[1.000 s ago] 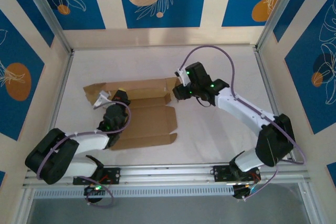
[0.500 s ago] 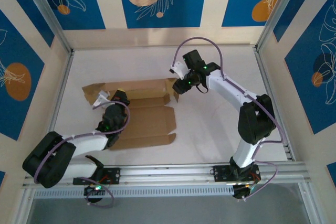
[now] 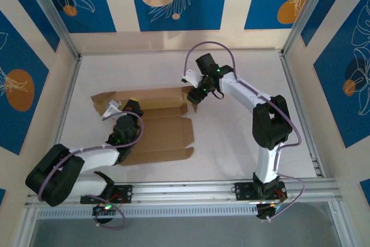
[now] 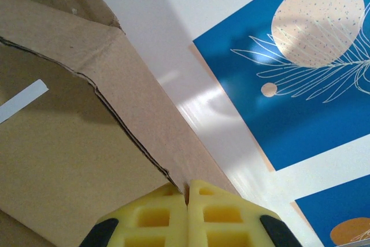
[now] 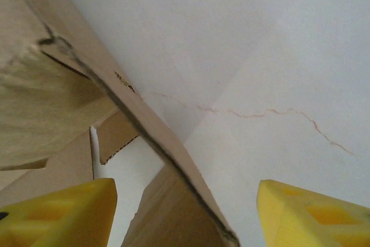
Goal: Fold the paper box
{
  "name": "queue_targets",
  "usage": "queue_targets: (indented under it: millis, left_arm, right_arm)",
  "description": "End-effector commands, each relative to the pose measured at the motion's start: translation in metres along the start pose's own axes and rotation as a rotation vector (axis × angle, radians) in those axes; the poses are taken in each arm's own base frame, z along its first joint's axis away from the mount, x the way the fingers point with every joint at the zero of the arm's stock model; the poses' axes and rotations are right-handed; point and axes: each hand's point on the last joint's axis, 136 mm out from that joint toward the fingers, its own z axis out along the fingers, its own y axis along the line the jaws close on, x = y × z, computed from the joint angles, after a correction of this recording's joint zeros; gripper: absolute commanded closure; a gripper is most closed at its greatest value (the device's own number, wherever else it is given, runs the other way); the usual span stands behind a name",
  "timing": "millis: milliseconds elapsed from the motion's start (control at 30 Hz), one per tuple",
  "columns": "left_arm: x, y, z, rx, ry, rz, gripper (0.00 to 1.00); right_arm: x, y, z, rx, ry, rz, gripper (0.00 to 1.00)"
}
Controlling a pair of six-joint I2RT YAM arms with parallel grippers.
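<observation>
Handling the paper box [image 3: 162,136] from both ends.
Pinching its edge with left gripper [image 4: 186,201] (fingers [image 4: 153,219] flush together); straddling an upright flap [image 5: 173,163] with right gripper [image 5: 185,203] spread wide.

The paper box [image 3: 165,134] and the left arm [image 3: 95,155] over it block the surface's [image 3: 237,143] left middle, its raised flap [image 5: 167,212] stands between the right end effector's [image 3: 195,96] spread fingers [image 5: 58,212], and the right side lies open.

Bright, even light, faint shadows, pale glare streaking the glossy white surface [image 4: 199,108], nearby brown cardboard sheet [image 5: 58,102] blurring.
</observation>
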Motion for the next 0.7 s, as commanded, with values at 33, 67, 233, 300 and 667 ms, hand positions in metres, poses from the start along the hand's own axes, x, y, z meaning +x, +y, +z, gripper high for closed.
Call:
queue_targets:
  millis: [33, 67, 233, 300, 667]
  left_arm:
    - [0.007, 0.010, 0.000, -0.022, 0.012, 0.040, 1.00]
    - [0.007, 0.010, 0.000, -0.023, 0.012, 0.039, 1.00]
    - [0.008, 0.011, 0.001, -0.029, 0.013, 0.038, 1.00]
    - [0.008, 0.010, 0.002, -0.028, 0.014, 0.038, 1.00]
    - [0.011, 0.010, 0.002, -0.028, 0.022, 0.032, 1.00]
  right_arm:
    - [-0.023, 0.022, -0.016, -0.086, -0.067, -0.109, 0.40]
    - [-0.024, 0.025, -0.017, -0.100, -0.064, -0.112, 0.43]
    - [-0.031, 0.042, -0.024, -0.154, -0.068, -0.050, 0.62]
    - [-0.028, 0.044, -0.023, -0.152, -0.039, -0.009, 0.69]
    - [-0.025, 0.029, -0.016, -0.062, 0.085, 0.427, 0.81]
